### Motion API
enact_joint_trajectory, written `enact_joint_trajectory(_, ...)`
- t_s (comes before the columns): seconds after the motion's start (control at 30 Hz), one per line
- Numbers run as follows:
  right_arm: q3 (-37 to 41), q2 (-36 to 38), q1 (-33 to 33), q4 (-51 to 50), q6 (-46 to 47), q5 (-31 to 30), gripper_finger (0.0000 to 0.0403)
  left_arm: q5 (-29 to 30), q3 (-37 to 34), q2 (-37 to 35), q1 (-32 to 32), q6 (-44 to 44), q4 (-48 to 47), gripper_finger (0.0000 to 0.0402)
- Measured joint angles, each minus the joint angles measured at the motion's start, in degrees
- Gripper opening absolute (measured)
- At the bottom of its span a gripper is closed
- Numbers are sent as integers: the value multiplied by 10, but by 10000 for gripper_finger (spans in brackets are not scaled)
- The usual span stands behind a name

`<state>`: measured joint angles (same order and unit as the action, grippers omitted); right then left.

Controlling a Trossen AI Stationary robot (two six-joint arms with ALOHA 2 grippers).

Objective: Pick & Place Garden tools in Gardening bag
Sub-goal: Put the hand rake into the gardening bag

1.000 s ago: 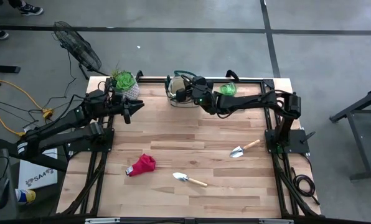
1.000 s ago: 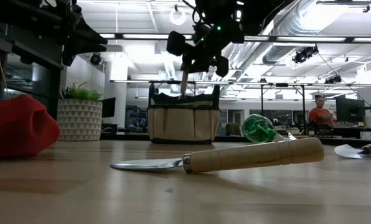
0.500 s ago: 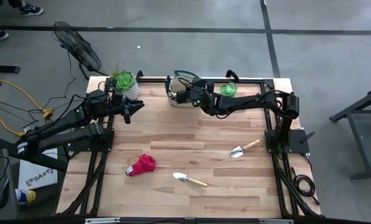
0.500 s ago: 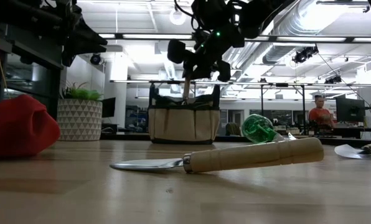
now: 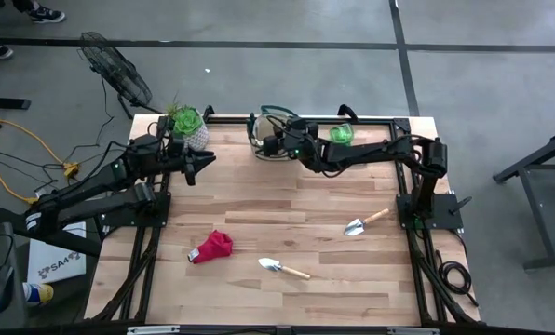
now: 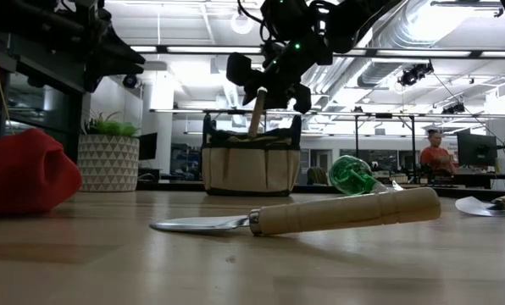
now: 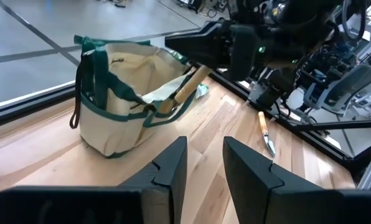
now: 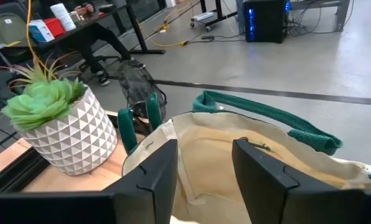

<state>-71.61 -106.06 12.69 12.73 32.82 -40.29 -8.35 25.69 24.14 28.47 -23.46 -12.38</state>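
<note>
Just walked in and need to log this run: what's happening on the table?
The right gripper is over the gardening bag at the table's far edge, its fingers parted; a wooden tool handle leans out of the bag just below it. The left gripper waits near the potted plant. Two trowels, a red cloth and a green plastic piece remain on the table.

The gardening bag, a small round beige tote with dark green trim, stands upright at the counter's far edge. A wooden tool handle sticks out of its mouth at a tilt, and its green carrying straps rise from its rim. The translucent green piece lies near the bag. Two silver trowels with pale handles lie flat, well apart, and the crumpled red cloth rests nearer the front.
</note>
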Motion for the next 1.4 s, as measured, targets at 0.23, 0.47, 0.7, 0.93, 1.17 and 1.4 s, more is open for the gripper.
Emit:
enact_joint_trajectory(0.23, 0, 0, -7, 27, -33, 13, 108, 0, 0, 0, 0, 0, -10, 102)
enact_joint_trajectory(0.47, 0, 27, -7, 46, -97, 16, 69, 0, 0, 0, 0, 0, -11, 102)
enact_joint_trajectory(0.7, 0, 92, -7, -5, -131, 40, 8, 0, 0, 0, 0, 0, -11, 102)
enact_joint_trajectory(0.93, 0, 152, -7, -192, -24, 148, 2, 1, 0, 0, 0, 0, -11, 102)
enact_joint_trajectory(1.17, 0, 158, 8, -234, 18, 282, 2, 3, 0, 0, 0, 5, -11, 102)
enact_joint_trajectory(1.4, 0, 157, 17, -239, 36, 304, 2, 4, 0, 0, 0, 10, -11, 102)
